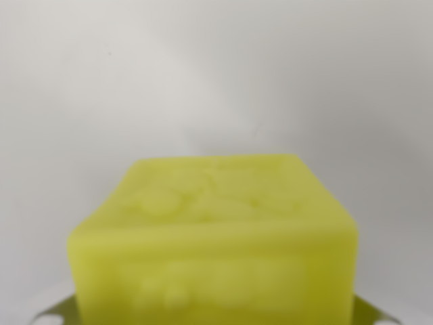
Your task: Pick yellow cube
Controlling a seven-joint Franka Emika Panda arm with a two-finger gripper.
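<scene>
The yellow cube [213, 244] fills the lower middle of the wrist view, very close to the camera and blurred. It looks matte and slightly waxy, with soft raised relief shapes on its top and front faces. Small metal tips of the gripper [216, 318] peek out either side at the bottom, seemingly pinching it. Behind is plain pale grey.

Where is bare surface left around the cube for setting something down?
The pale grey surface lies bare above the blurred yellow-green cube and down both its sides. The bottom edge is crowded: the cube fills it, with small metal tips at its lower corners.
</scene>
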